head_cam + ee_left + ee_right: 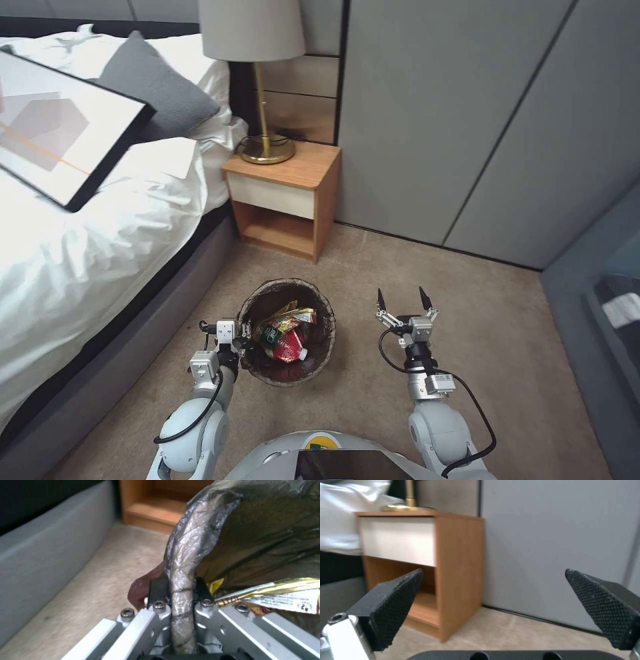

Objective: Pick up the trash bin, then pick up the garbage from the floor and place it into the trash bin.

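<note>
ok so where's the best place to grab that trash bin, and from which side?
Probably the rim, from the side. The trash bin is round and too wide to span, but its liner-wrapped rim is a thin edge jaws can straddle, one inside, one outside. The left gripper is shut on it that way now, on the bed side.

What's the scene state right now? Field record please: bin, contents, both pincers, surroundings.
bin: trash bin, dark liner over the rim, on or just above the carpet, can't tell which
contents: garbage inside: yellow and gold wrappers, red item with a white cap
left pincer: shut on the bin's lined rim, one finger inside, one outside
right pincer: open, holding nothing, over the carpet to the right of the bin
surroundings: nightstand beyond the bin, with a lamp on it; bed on the left
</note>
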Controlling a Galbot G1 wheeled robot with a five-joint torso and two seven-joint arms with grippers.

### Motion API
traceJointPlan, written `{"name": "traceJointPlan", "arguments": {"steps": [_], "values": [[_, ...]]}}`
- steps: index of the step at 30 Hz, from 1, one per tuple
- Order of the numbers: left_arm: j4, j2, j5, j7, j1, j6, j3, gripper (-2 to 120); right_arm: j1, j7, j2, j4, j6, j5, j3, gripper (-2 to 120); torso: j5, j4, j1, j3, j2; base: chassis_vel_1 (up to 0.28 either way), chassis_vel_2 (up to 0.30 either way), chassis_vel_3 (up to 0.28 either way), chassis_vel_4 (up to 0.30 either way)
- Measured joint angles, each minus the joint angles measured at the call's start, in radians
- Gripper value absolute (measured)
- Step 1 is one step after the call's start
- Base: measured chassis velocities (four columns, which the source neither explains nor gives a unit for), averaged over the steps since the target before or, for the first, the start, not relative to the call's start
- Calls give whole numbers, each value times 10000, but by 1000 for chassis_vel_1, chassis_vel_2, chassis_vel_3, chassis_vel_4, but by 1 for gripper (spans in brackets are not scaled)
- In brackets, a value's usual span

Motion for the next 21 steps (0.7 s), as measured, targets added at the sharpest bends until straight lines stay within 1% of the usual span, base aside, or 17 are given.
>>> {"name": "traceJointPlan", "arguments": {"steps": [21], "values": [[19,7,1,18,30,-4,27,2,210,-160,-28,78,-4,63,30,100,1,0,0,0,0,128,124,123,120]]}}
